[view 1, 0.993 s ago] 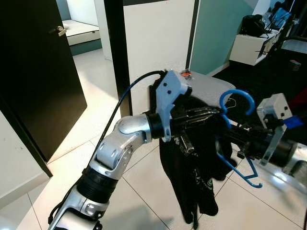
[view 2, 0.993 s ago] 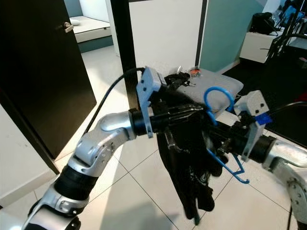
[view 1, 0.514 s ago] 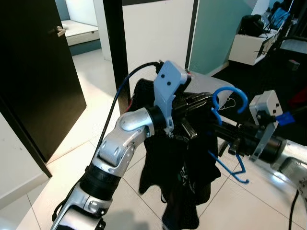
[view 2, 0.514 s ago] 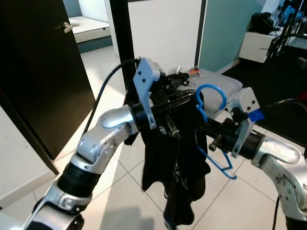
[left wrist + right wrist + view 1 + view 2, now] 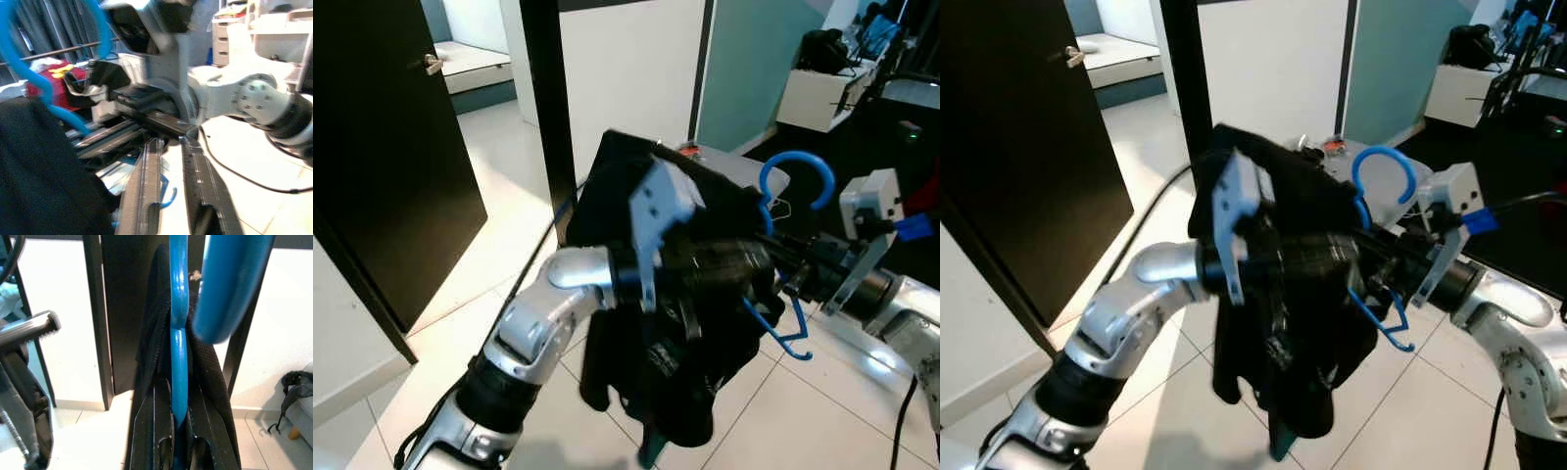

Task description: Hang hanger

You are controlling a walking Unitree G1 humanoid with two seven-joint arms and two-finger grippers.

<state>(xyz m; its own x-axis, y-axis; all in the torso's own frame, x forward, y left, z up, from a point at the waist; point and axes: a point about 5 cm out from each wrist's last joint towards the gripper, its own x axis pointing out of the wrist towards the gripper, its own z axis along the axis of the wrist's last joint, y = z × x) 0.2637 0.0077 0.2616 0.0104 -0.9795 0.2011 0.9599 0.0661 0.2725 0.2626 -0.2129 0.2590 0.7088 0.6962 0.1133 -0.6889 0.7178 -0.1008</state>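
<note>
A blue plastic hanger point(image 5: 798, 157) stands hook-up in front of me, its neck clamped in my right gripper point(image 5: 790, 277), which is shut on it. In the right wrist view the blue bar point(image 5: 178, 362) runs up between the fingers point(image 5: 146, 431). A black garment point(image 5: 675, 377) hangs on the hanger, behind my left wrist and below it. My left gripper point(image 5: 766, 257) reaches in front of the cloth to the hanger's neck. Its fingers point(image 5: 146, 186) stand slightly apart, with floor showing between them.
A black door point(image 5: 391, 147) is at the left, with a black post point(image 5: 538, 98) and a white panel point(image 5: 626, 69) ahead. A pale padded seat point(image 5: 749, 174) with small items sits behind the arms. A rail point(image 5: 73, 48) with dark and red clothes is in the left wrist view.
The black garment has spread up behind my left wrist and its camera housing and hangs bunched lower. The hanger has shifted a little to the right and up.
</note>
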